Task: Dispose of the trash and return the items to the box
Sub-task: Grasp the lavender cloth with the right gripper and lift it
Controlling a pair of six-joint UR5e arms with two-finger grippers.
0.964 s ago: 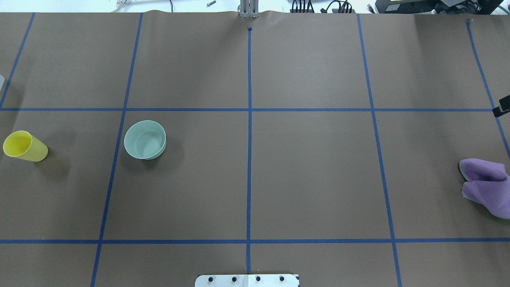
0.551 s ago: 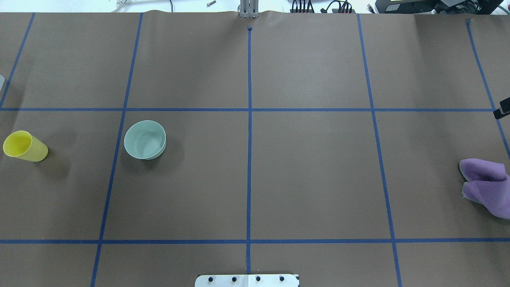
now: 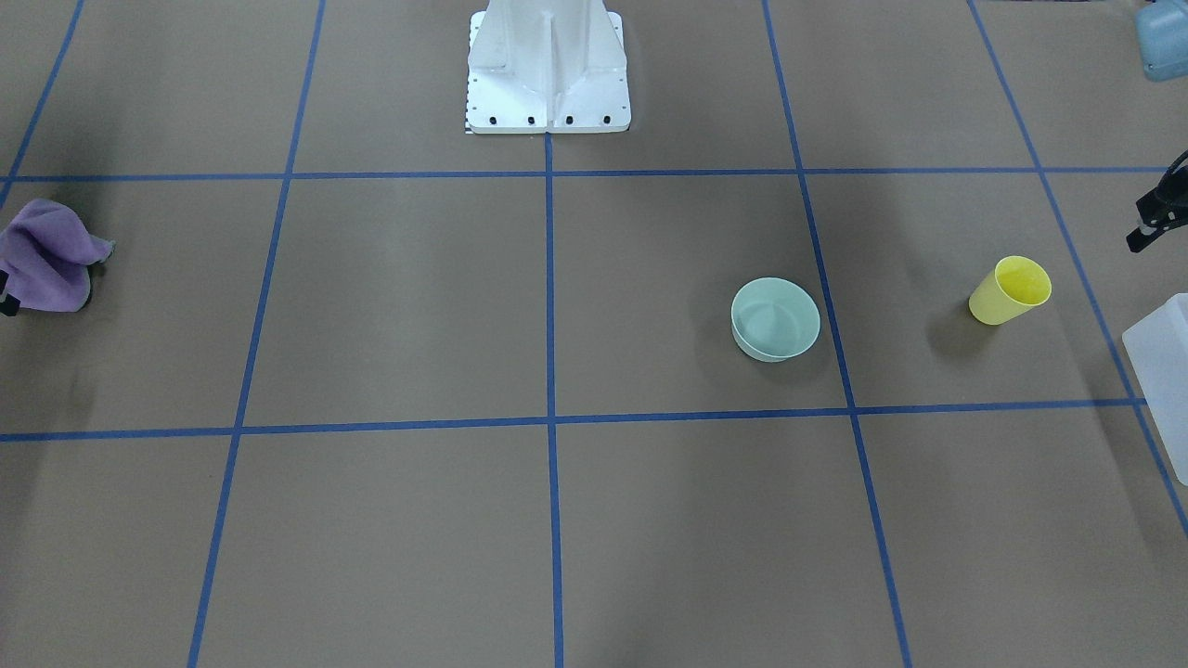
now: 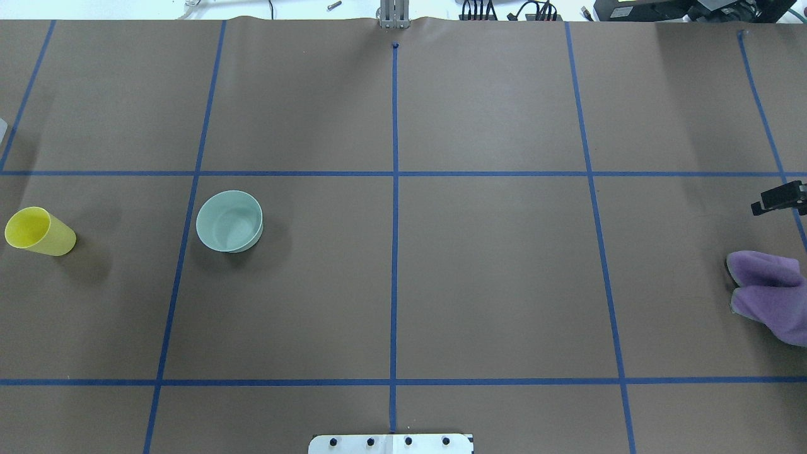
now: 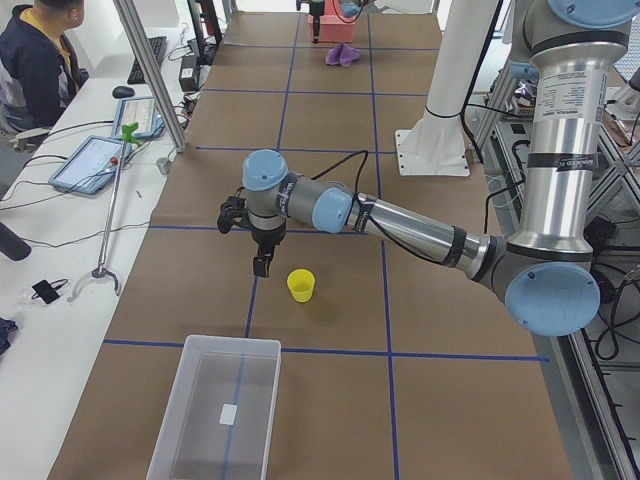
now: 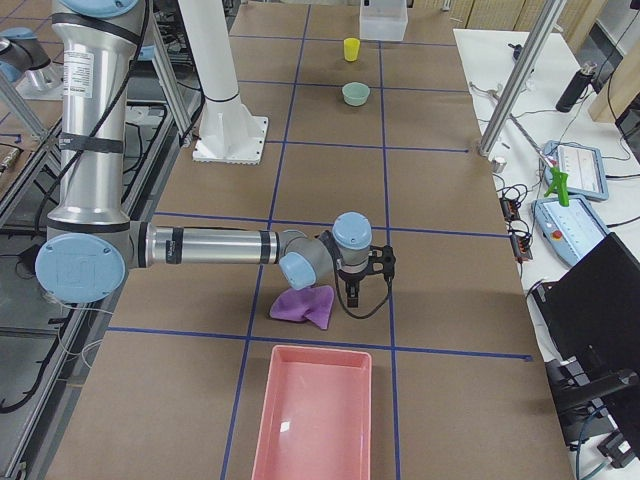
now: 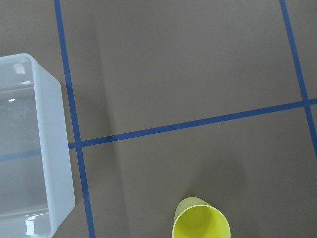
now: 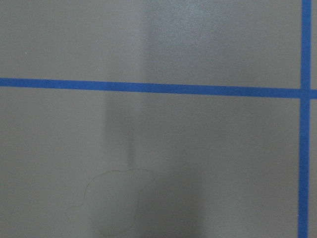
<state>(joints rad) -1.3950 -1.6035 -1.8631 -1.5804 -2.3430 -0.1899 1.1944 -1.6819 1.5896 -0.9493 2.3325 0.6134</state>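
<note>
the mint-green bowl (image 4: 229, 221) is standing upright, mouth up. the yellow cup (image 4: 39, 231) is standing upright too, well apart from it. the translucent white box (image 5: 218, 410) is lying open near the cup.

Glossy plastic box (image 7: 63, 163), matt brown paper sheet (image 4: 492, 271)

The left arm reaches from lower right to centre frame in the exterior left view, left gripper (image 5: 260, 264) pointing down; the right arm stretches level across the exterior right view's middle, right gripper (image 6: 352, 295) pointing down, jaw gaps unreadable.
</note>
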